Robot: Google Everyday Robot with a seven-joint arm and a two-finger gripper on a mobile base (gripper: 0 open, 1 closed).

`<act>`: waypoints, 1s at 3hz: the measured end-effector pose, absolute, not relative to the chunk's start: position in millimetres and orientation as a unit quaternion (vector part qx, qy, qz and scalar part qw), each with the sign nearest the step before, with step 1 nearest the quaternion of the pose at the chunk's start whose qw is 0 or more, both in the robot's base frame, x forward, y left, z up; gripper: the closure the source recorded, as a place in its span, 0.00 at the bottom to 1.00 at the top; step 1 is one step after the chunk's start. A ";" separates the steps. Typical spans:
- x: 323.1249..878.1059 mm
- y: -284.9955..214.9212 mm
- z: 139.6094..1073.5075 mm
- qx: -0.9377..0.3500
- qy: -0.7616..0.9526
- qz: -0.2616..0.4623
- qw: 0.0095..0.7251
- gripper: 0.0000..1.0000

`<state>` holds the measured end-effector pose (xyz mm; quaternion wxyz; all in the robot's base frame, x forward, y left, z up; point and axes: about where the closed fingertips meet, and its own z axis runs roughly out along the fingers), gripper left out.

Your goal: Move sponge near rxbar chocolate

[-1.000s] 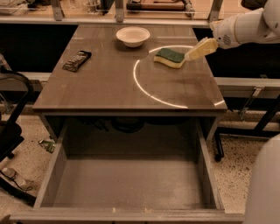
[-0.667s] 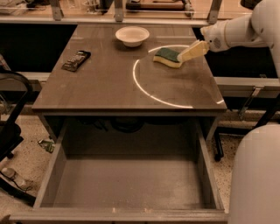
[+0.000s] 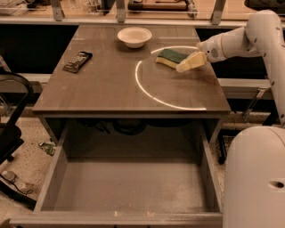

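We'd call this a robot test lab or office workspace, not a home. We see 1 plain brown table (image 3: pixel 111 89) with a ring of light (image 3: pixel 137 84) on it, a big open drawer (image 3: pixel 129 187) below and cables (image 3: pixel 127 128) tucked underneath. There's a speckled floor (image 3: pixel 26 160), a black chair (image 3: pixel 13 129) at the left and metal posts (image 3: pixel 120 10) behind. The gripper (image 3: pixel 191 62) hangs over the table's right side, just beside the sponge (image 3: pixel 171 57).
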<state>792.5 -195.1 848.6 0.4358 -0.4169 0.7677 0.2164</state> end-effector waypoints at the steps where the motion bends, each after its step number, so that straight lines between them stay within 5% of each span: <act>1: 793.5 -176.0 844.9 -0.433 0.759 0.227 0.430 0.25; 3: 796.3 -157.7 845.4 -0.448 0.751 0.230 0.427 0.78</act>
